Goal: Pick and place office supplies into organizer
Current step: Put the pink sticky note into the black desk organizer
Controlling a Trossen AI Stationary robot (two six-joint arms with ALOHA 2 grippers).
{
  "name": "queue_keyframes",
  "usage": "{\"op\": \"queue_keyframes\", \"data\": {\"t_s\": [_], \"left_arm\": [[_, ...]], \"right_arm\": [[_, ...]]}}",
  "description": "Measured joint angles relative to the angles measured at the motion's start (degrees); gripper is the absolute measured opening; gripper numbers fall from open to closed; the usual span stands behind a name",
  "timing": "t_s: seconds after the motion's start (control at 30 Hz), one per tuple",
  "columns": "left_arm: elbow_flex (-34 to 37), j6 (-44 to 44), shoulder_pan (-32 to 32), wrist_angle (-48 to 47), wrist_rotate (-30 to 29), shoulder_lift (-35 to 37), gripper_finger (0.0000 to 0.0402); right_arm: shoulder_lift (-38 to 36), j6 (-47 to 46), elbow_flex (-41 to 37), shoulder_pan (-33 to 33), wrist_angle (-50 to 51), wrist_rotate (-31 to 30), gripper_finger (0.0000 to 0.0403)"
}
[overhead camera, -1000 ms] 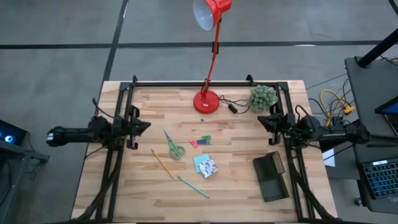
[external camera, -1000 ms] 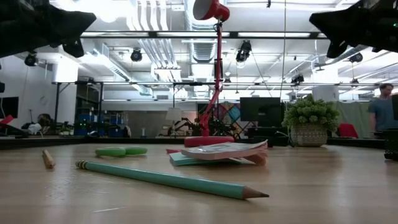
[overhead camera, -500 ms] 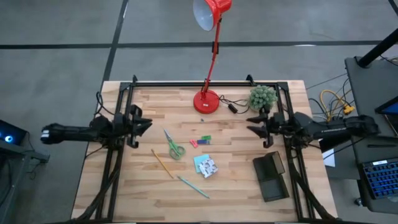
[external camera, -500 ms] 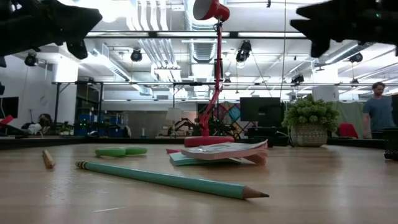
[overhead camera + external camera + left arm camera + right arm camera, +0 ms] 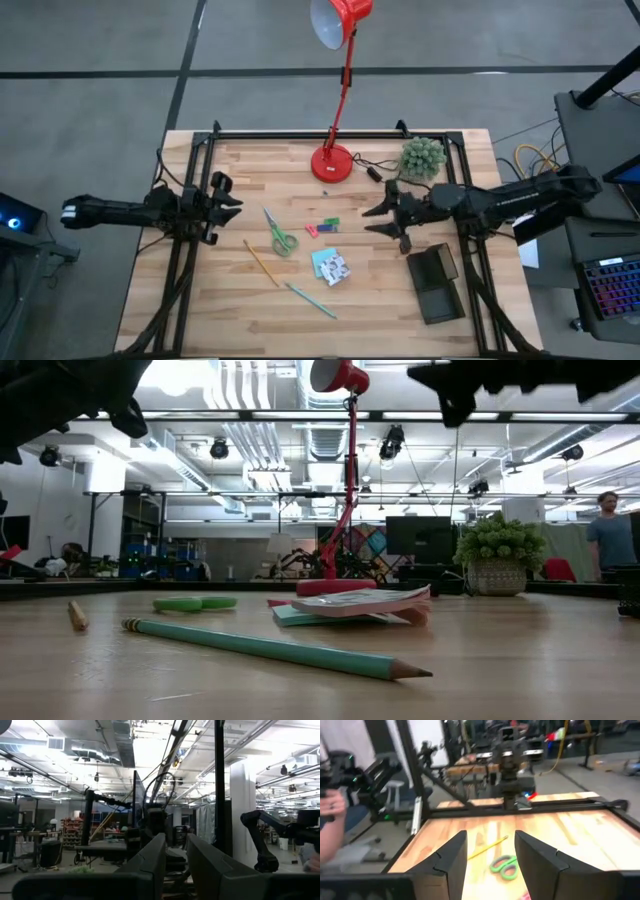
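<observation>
We saw the right pincer reaching in from the right of the overhead frame, hanging above the table just right of centre, its fingers apart and holding nothing. We judged it was heading for the loose supplies at mid-frame, spread wide so it could drop over one of them.

Those supplies lay scattered in the centre: the green-handled scissors, the yellow pencil to their lower left, the teal pencil below that (its sharpened tip showed plainly in the low view), the sticky-note pad, and small red and green pieces just above the pad. None was in the organizer, which sat at the lower right of the frame, close under the right arm, so the carry looked short.

The left pincer waited at the left edge of the table, beside the black frame rail, with its fingers slightly apart and empty.

The red desk lamp and the green plant stood along the upper edge, clear of the work.
</observation>
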State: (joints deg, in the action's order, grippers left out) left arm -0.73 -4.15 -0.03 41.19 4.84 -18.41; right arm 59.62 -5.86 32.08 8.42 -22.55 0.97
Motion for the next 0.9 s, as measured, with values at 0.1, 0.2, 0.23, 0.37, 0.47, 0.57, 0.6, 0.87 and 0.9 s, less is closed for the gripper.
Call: {"op": "queue_keyframes", "data": {"t_s": [0.1, 0.2, 0.23, 0.37, 0.47, 0.57, 0.6, 0.87, 0.9], "left_arm": [[0.0, 0.0, 0.0, 0.0, 0.0, 0.2, 0.0066], [0.0, 0.0, 0.0, 0.0, 0.0, 0.2, 0.0066], [0.0, 0.0, 0.0, 0.0, 0.0, 0.1, 0.0066], [0.0, 0.4, 0.0, 0.3, -0.3, 0.3, 0.0066], [0.0, 0.4, 0.0, 0.6, -0.4, 0.4, 0.0066], [0.0, 0.4, 0.0, 0.5, -0.4, 0.6, 0.0066], [0.0, 0.4, 0.0, 0.4, -0.3, 0.6, 0.0066], [0.2, 0.4, 0.0, 0.3, -0.3, 0.5, 0.0066], [0.2, 0.4, 0.0, 0.3, -0.3, 0.5, 0.0066]], "right_arm": [[2.7, 3.6, 5.8, 4.8, 7.3, -5.5, 0.0155], [5.5, 7.5, 11.8, 10.4, 17.1, -16.9, 0.0153], [6.5, 8.4, 13.5, 12.2, 19.7, -20.9, 0.0153], [10.5, 9.2, 18.7, 17.8, 26.6, -31.5, 0.0153], [13.1, 7.3, 21.3, 20.2, 29.1, -32.6, 0.015], [15.4, 5.5, 22.9, 21.7, 29.9, -32.6, 0.0146], [16.2, 5.4, 23.4, 22.1, 29.8, -32.6, 0.0145], [22.2, 3.1, 27.9, 23.0, 36.1, -32.5, 0.0132], [23.0, 2.1, 28.8, 23.0, 37.7, -32.5, 0.0131]]}}
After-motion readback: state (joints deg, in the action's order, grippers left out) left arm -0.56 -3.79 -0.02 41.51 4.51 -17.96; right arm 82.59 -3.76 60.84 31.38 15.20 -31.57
